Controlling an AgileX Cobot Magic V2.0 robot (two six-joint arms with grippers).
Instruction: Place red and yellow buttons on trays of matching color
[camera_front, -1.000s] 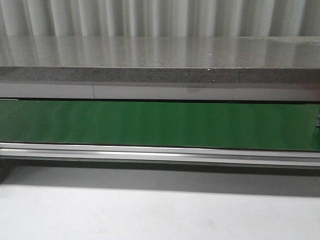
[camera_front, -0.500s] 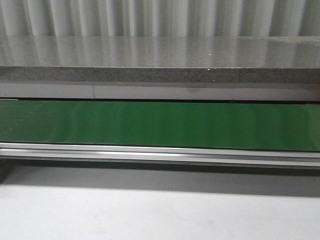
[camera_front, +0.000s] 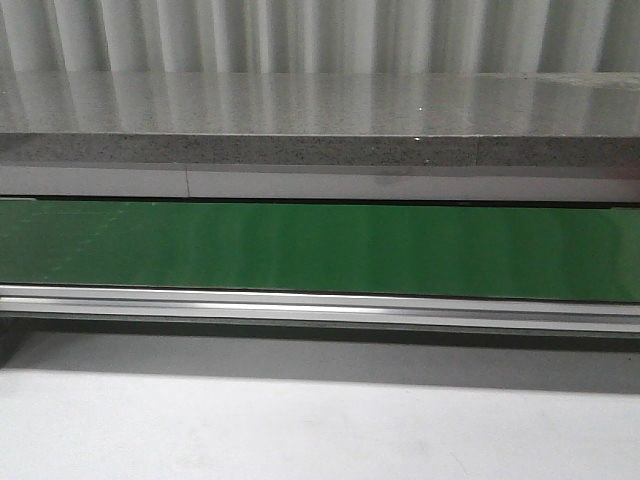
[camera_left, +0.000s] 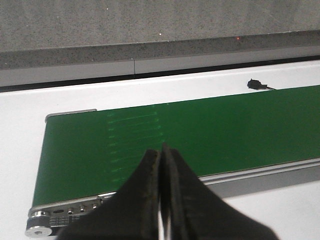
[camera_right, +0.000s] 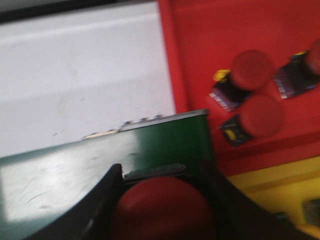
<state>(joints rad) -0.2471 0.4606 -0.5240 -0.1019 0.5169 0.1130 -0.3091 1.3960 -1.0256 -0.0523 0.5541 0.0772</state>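
In the right wrist view my right gripper (camera_right: 160, 170) is shut on a red button (camera_right: 162, 207), whose round cap fills the space between the fingers. It hangs over the end of the green belt (camera_right: 170, 140). Beside that end lies the red tray (camera_right: 200, 40) with three red buttons (camera_right: 252, 70) on it. A corner of the yellow tray (camera_right: 270, 187) shows beside the red one; the cap of a yellow button shows on it. My left gripper (camera_left: 161, 150) is shut and empty above the other end of the belt (camera_left: 225, 125). Neither gripper appears in the front view.
The front view shows the green belt (camera_front: 320, 248) with its metal rail (camera_front: 320, 305) in front and a grey stone counter (camera_front: 320, 110) behind. A small black part (camera_left: 255, 84) sits on the white surface past the belt. The belt's roller end (camera_left: 40, 222) is near my left gripper.
A small grey shape at the belt's right edge in the front view one second ago is gone. The faint marks on the belt have moved to the right.
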